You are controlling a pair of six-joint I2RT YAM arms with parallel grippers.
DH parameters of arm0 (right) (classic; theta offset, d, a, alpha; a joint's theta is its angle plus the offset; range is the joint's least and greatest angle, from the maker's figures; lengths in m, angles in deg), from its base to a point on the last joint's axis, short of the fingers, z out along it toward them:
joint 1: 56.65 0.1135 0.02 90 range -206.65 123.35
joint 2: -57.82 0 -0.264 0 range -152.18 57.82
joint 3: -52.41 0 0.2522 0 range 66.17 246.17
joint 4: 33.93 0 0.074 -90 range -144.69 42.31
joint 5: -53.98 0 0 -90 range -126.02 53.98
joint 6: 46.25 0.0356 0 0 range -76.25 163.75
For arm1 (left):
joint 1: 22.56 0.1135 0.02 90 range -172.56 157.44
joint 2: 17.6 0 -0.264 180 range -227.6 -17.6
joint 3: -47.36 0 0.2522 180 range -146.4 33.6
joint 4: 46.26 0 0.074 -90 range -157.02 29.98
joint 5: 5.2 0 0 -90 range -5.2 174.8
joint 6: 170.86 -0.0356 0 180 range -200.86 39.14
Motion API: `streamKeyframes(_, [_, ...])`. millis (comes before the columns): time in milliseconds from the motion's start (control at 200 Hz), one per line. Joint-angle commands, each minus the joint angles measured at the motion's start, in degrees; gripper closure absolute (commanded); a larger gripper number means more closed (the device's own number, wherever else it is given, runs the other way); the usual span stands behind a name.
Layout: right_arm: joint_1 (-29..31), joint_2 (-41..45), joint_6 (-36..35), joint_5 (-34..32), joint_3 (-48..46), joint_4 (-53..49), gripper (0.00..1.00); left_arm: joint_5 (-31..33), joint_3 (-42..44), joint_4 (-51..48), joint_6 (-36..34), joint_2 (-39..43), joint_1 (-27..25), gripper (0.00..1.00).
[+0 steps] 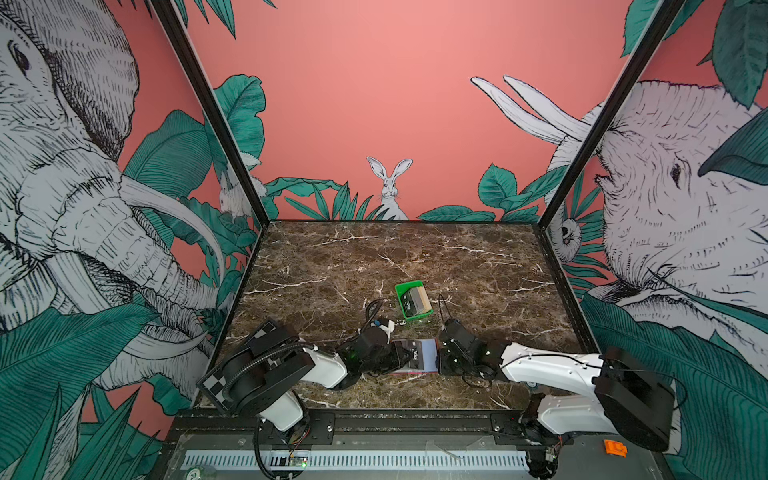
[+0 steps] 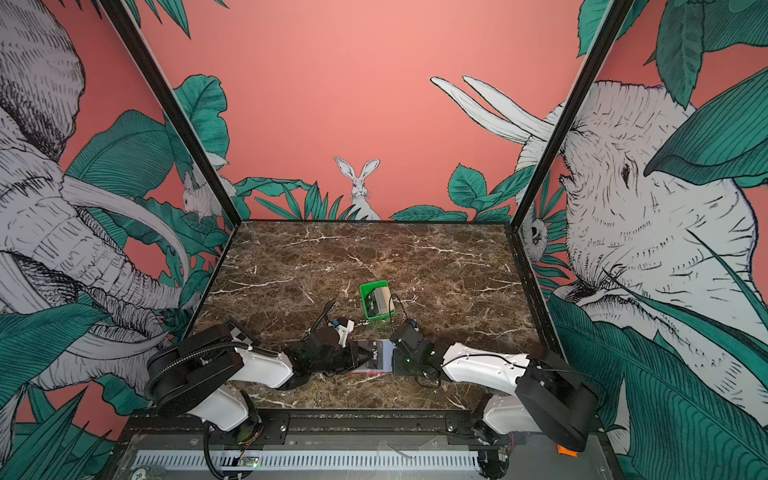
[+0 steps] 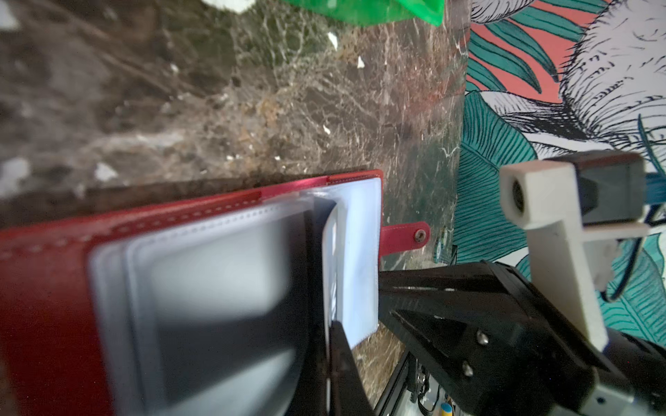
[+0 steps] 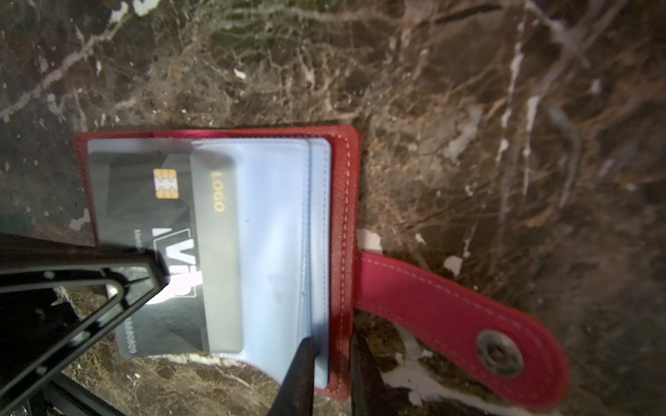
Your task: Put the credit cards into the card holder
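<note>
The red card holder (image 1: 431,353) (image 4: 344,201) lies open on the marble between my grippers, pale blue pockets up and snap tab (image 4: 450,309) stretched out. A black credit card (image 4: 144,194) (image 1: 412,353) with a gold chip and "VIP" lettering sits part way in a clear pocket. My left gripper (image 3: 329,374) (image 1: 401,358) is shut on that card's outer edge. The right gripper (image 4: 331,363) (image 1: 441,358) is part open around the holder's tab-side edge, straddling red cover and pocket leaves. More credit cards (image 1: 413,301) (image 2: 379,302), black and beige, stand in the green tray.
The green tray (image 1: 401,291) (image 2: 365,291) sits just behind the holder, close to both wrists. The right arm's white camera mount (image 3: 551,230) shows past the holder in the left wrist view. Illustrated walls enclose the marble table (image 1: 478,266) on three sides.
</note>
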Motion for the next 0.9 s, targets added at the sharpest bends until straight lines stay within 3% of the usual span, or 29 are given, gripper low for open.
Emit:
streamKeyframes(0, [0.6, -2.3, 0.2, -1.7, 0.0, -1.8, 0.81, 0.7, -1.1, -10.8, -1.0, 1.4, -0.5, 0.91])
streamKeyframes(525, [1.2, -3.8, -0.3, -2.6, 1.4, -4.0, 0.85, 4.6, -5.8, -31.3, -5.8, 8.1, -0.5, 0.8])
streamKeyframes(650, [1.4, -4.0, -0.5, -2.4, 1.5, -3.8, 0.85, 4.8, -7.0, -33.2, -6.9, 8.0, -0.5, 0.72])
streamKeyframes(895, [1.5, -4.2, -0.6, -2.3, 1.7, -3.6, 0.86, 6.5, -9.1, -36.8, -8.7, 6.2, -0.5, 0.78])
